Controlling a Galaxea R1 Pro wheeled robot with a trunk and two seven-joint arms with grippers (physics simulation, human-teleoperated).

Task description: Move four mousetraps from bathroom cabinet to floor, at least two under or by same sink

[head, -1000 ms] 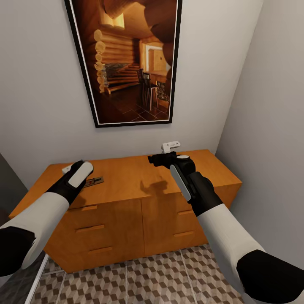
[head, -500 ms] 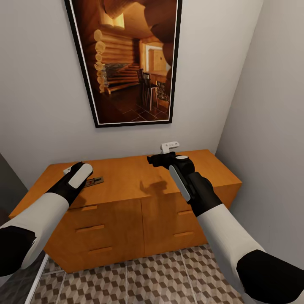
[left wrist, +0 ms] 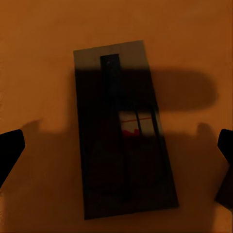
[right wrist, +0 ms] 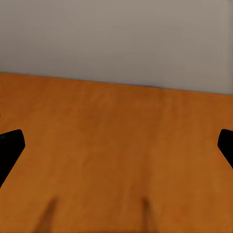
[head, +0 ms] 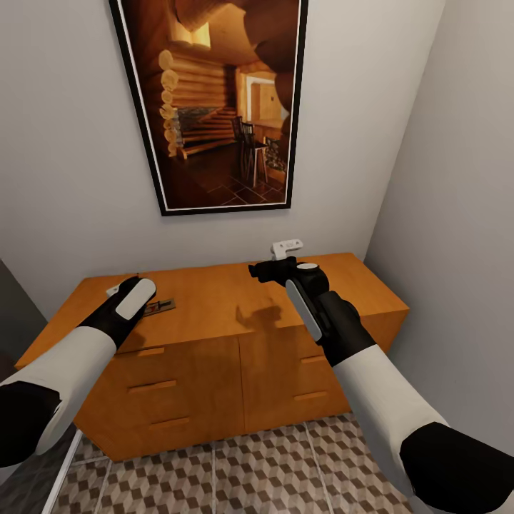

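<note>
Left wrist view: the trap (left wrist: 124,131) lies on the cabinet (left wrist: 194,43) directly below the left gripper (left wrist: 116,155), spread wide and empty, its short side crossing the fingers' gap.

Black-and-white left arm (head: 68,364) reaches forward at the near left, its black two-fingered left gripper (left wrist: 116,155) spread wide, pointing downward. Matching right arm (head: 357,357) extends farther forward at the right; right gripper (right wrist: 116,145) likewise spread.
</note>
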